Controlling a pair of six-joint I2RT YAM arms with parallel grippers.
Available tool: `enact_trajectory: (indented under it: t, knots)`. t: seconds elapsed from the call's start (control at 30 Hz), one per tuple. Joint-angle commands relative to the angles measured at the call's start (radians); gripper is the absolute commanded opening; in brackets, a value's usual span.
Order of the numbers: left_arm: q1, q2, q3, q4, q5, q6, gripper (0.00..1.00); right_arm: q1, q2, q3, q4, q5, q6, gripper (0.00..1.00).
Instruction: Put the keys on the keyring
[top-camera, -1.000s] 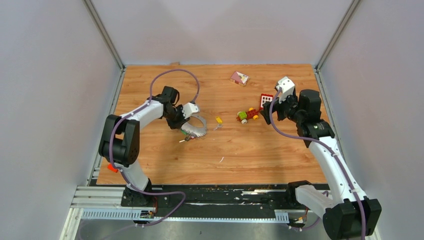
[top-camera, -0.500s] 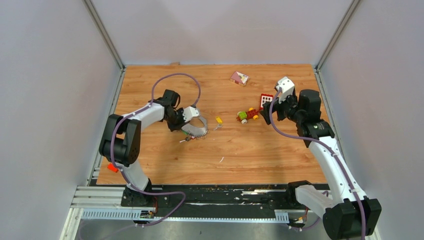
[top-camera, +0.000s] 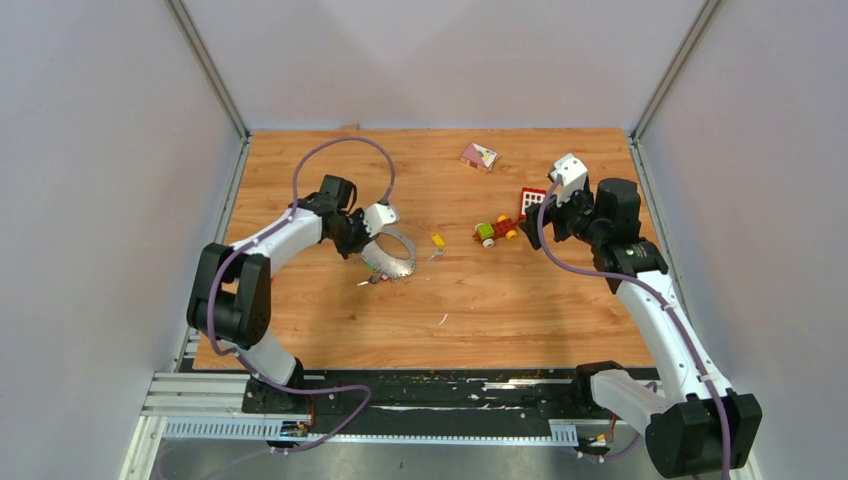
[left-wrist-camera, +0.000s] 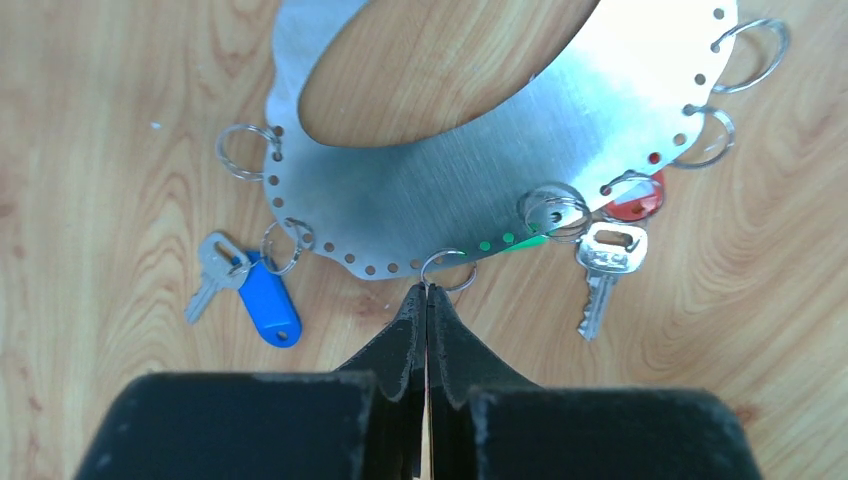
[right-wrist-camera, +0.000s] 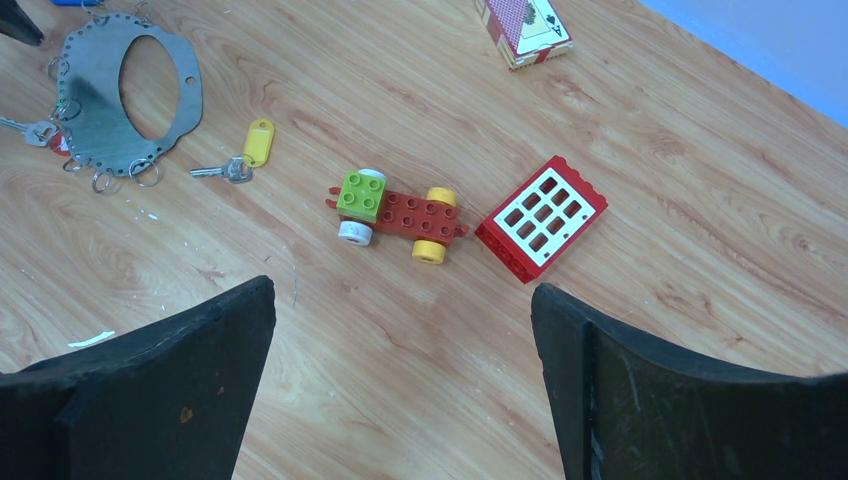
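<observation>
The keyring (left-wrist-camera: 450, 190) is a flat grey metal plate with a hollow middle and small split rings along its holed edge. It lies left of centre on the table (top-camera: 405, 262). My left gripper (left-wrist-camera: 427, 290) is shut, its tips pinching one small split ring (left-wrist-camera: 455, 272) at the plate's near edge. A silver key (left-wrist-camera: 605, 262) with a red tag (left-wrist-camera: 638, 198) and another with a blue tag (left-wrist-camera: 268, 300) hang from the plate. A key with a yellow tag (right-wrist-camera: 258, 142) lies loose right of the keyring (right-wrist-camera: 90, 110). My right gripper (right-wrist-camera: 402, 288) hovers open and empty.
A green-red-yellow toy car (right-wrist-camera: 398, 212) and a red block with a white grid (right-wrist-camera: 541, 218) lie below the right gripper. A card box (top-camera: 479, 155) sits at the back. A white scrap (top-camera: 441, 320) lies on the wood. Grey walls enclose the table.
The left gripper has closed fully at the keyring's edge. The keyring looked tipped up half a second ago and lies flatter now. The right arm has not moved.
</observation>
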Motion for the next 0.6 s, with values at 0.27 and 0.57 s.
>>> enact_trajectory:
  t: [0.27, 0.57]
  knots:
    - [-0.008, -0.104, 0.019, 0.134, 0.029, -0.160, 0.13, 0.003, 0.006, 0.024, 0.001, -0.021, -0.014, 1.00]
    - [-0.008, 0.184, 0.277, 0.056, -0.093, -0.334, 0.67, 0.004, 0.002, 0.023, -0.001, -0.015, -0.015, 1.00]
